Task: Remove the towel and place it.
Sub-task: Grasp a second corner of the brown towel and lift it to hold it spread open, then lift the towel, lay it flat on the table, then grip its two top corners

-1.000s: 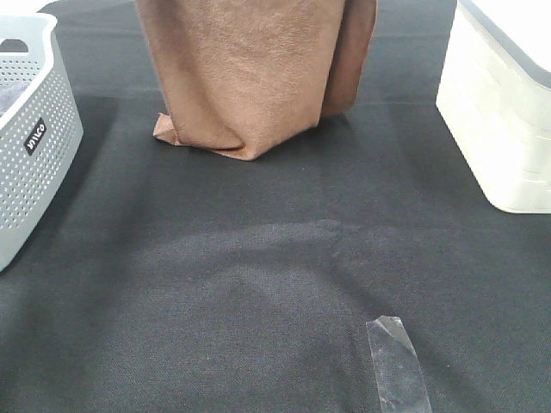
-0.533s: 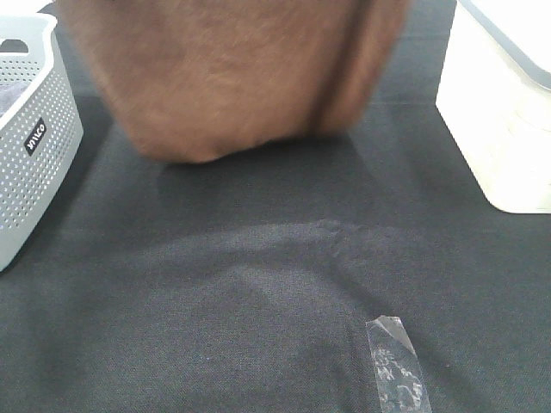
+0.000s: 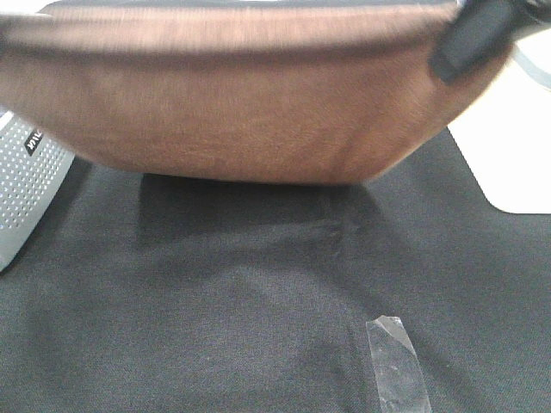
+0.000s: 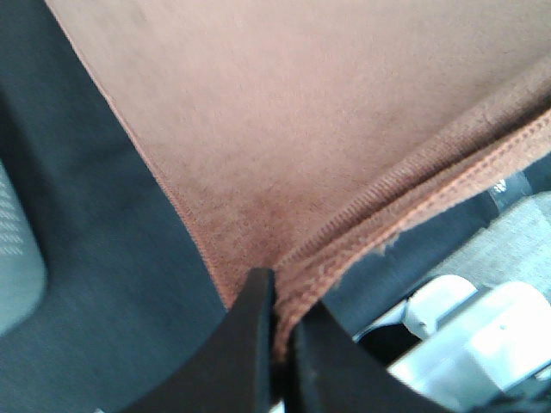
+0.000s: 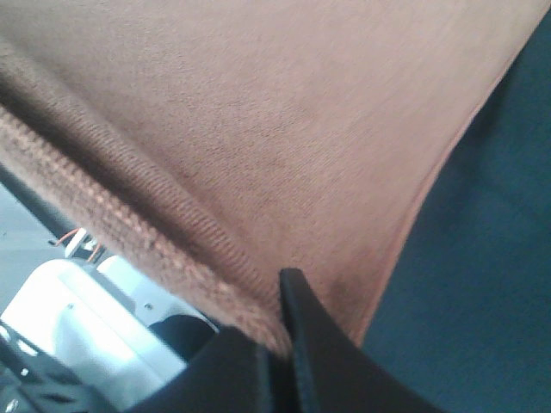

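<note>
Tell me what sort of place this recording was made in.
Probably a staged test bench for laundry handling: a black table cloth with a tape strip stuck on it, and a grey basket and a white bin flanking the towel.

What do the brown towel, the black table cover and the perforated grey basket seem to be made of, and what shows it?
Towel: soft plush fabric, probably microfibre; matte fuzzy nap, stitched hem.
Table cover: woven cloth, matte; fine weave, soft creases.
Basket: likely moulded plastic; smooth grey wall, regular holes.
</note>
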